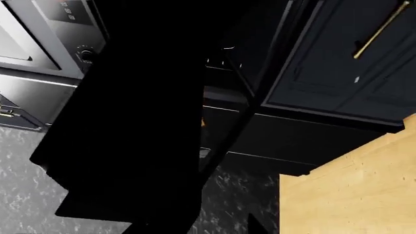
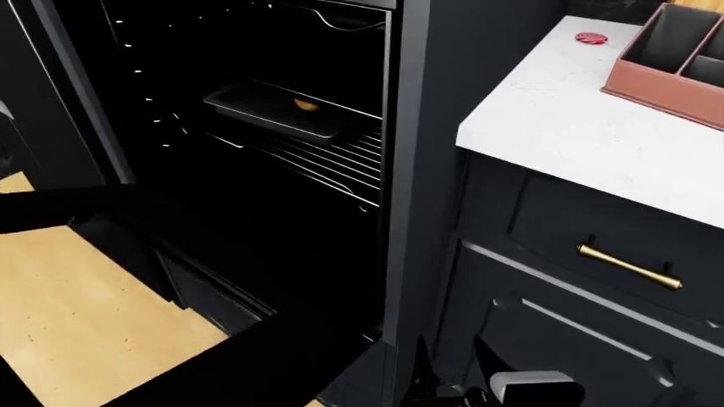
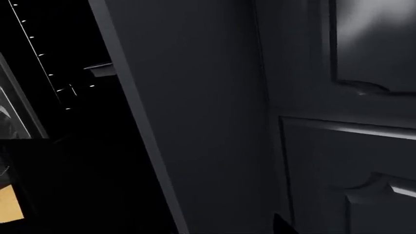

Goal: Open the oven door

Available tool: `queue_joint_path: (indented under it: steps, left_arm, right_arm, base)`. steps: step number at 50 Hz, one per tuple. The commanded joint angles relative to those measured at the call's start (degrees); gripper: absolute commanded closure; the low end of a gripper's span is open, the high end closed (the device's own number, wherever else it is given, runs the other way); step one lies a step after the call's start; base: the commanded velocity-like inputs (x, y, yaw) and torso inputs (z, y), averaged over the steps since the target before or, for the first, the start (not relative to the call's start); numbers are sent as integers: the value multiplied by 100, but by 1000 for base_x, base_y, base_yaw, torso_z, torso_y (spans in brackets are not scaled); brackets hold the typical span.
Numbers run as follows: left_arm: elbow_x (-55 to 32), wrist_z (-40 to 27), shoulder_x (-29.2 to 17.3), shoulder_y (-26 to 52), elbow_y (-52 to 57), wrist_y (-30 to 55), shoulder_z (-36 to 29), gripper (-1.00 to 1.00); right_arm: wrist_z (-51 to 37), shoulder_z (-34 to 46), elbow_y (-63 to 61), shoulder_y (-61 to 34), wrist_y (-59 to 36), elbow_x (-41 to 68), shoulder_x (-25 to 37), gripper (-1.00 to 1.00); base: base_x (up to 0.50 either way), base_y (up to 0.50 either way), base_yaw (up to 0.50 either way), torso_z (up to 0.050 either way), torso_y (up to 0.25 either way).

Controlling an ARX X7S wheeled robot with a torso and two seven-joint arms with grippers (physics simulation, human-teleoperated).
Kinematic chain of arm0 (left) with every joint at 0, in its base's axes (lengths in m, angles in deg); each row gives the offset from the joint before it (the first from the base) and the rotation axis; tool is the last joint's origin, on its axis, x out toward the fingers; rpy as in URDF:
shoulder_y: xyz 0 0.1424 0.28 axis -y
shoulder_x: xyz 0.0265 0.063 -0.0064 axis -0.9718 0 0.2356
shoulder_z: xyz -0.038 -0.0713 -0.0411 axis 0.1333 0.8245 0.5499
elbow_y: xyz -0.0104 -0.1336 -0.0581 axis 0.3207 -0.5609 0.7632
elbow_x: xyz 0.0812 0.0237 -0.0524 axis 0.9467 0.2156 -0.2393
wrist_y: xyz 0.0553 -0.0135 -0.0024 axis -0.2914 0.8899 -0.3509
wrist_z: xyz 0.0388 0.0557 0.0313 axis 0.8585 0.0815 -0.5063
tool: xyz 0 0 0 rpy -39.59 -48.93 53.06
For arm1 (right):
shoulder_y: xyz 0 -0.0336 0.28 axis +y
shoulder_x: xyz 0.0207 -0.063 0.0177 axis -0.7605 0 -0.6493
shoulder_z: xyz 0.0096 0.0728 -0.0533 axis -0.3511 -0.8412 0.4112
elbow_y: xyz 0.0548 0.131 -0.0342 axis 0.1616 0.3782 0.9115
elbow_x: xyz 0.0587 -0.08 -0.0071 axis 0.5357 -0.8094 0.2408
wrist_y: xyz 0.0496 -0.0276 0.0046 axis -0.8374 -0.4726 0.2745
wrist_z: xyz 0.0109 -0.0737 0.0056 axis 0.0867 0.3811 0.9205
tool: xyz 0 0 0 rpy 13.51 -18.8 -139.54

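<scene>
Left wrist view: a black mass fills the middle; you cannot tell whether it is the oven door [image 1: 130, 146] or the arm, nor how the left gripper's fingers stand. Red display characters [image 1: 68, 9] on the steel appliance at one corner are too blurred to read.

Head view: the oven door [image 2: 260, 356] lies dropped flat, long axis across the open cavity, a baking tray [image 2: 277, 110] on the rack. It sits low and left of centre, so your left arm looks nearer. The red mark [image 2: 591, 38] on the counter is unreadable.

Right wrist view: a navy cabinet panel [image 3: 338, 161] and the dark cavity; of the right gripper, just a dark fingertip shows at the bottom edge.
</scene>
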Motion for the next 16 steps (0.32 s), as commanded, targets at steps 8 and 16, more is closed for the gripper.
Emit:
queue_joint_path:
  steps: [8,16]
  left_arm:
    - [119,466,1231,-2294,-111,-1317,-810,100]
    - [-106,867,1407,-2151,-372,-1523,-936,100]
  right_arm:
    - [15,32,104,-43,20,-9,-29,-100]
    - [92,23,250,-67,95,44,-64,-100]
  base:
    - [0,-4,2,0,0]
    - [1,-5,0,-1,0]
